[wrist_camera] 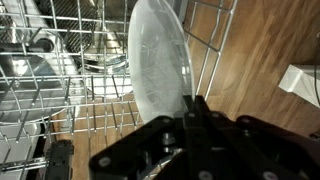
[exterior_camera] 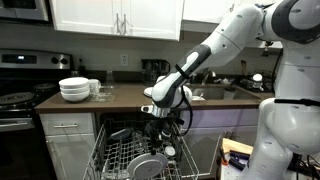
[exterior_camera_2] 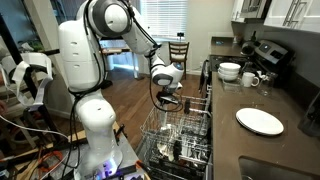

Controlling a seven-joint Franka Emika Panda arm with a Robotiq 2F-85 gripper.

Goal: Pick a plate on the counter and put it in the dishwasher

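My gripper (wrist_camera: 192, 100) is shut on the rim of a white plate (wrist_camera: 155, 60) and holds it on edge over the dishwasher's grey wire rack (wrist_camera: 45, 105). In both exterior views the gripper (exterior_camera: 159, 140) (exterior_camera_2: 168, 102) hangs over the pulled-out rack (exterior_camera: 115, 157) (exterior_camera_2: 182, 135), with the plate (exterior_camera: 150, 164) low among the prongs. A second white plate (exterior_camera_2: 260, 121) lies flat on the dark counter (exterior_camera_2: 285, 150) (exterior_camera: 125, 97). I cannot tell whether the held plate touches the rack.
A stack of white bowls (exterior_camera: 74, 89) (exterior_camera_2: 229, 71) and cups (exterior_camera_2: 250, 78) stand on the counter by the stove (exterior_camera: 18, 97). Dishes sit in the rack (wrist_camera: 100, 55). The sink (exterior_camera: 215, 92) is further along the counter. A wooden chair (exterior_camera_2: 178, 52) stands on the floor behind.
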